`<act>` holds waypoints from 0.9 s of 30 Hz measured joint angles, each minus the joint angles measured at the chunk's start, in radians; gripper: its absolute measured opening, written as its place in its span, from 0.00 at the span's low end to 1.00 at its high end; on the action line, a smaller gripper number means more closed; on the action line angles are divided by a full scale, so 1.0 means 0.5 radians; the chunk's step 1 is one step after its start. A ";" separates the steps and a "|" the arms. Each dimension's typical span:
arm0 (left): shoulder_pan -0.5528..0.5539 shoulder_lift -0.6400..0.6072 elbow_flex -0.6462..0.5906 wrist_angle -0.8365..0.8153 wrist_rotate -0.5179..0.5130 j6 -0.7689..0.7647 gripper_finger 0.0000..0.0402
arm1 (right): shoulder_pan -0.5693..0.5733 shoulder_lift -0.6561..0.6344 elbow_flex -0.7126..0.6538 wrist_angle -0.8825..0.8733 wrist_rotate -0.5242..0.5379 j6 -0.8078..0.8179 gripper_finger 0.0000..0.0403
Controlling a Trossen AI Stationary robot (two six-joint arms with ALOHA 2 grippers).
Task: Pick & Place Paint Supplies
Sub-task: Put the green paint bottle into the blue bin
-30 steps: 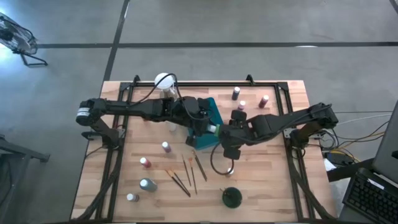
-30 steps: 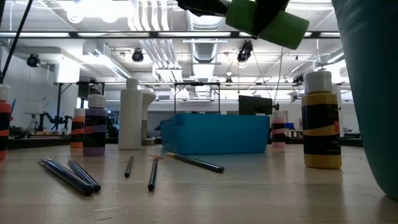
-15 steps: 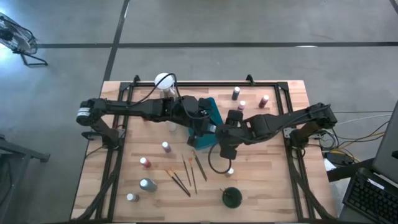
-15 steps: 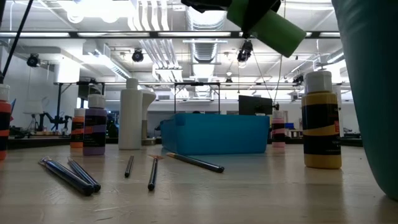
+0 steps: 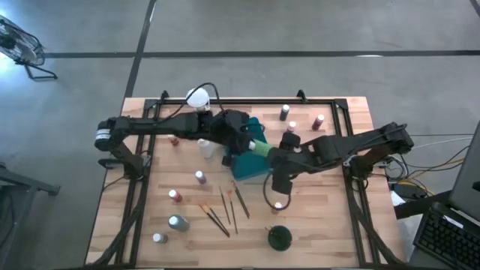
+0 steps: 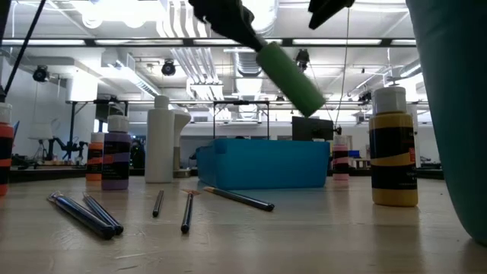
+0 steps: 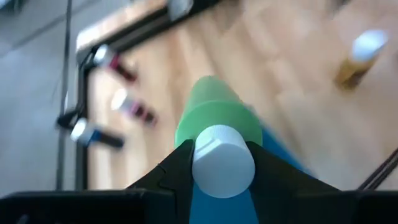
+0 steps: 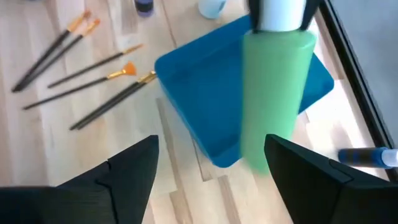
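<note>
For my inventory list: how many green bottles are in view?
1. One green bottle is tilted in the left gripper above the tray; the dark green thing near the table edge looks like a cup. None seems hidden.

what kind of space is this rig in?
Probably a robotics lab or workshop: bare concrete floor around the wooden table, exposed ceiling ducts and strip lights in the low view, and a keyboard beside the table.
</note>
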 joint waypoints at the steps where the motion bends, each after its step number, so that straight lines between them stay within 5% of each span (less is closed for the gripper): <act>1: 0.017 0.000 0.020 -0.059 -0.024 0.004 0.31 | 0.009 -0.018 0.000 0.000 0.001 0.013 0.71; 13: 0.323 0.030 0.395 -0.693 -0.022 0.029 0.31 | 0.049 -0.279 -0.078 -0.053 0.228 0.321 0.65; 27: 0.652 0.532 1.035 -1.315 0.182 -0.011 0.31 | 0.044 -0.586 -0.480 -0.104 0.381 0.654 0.69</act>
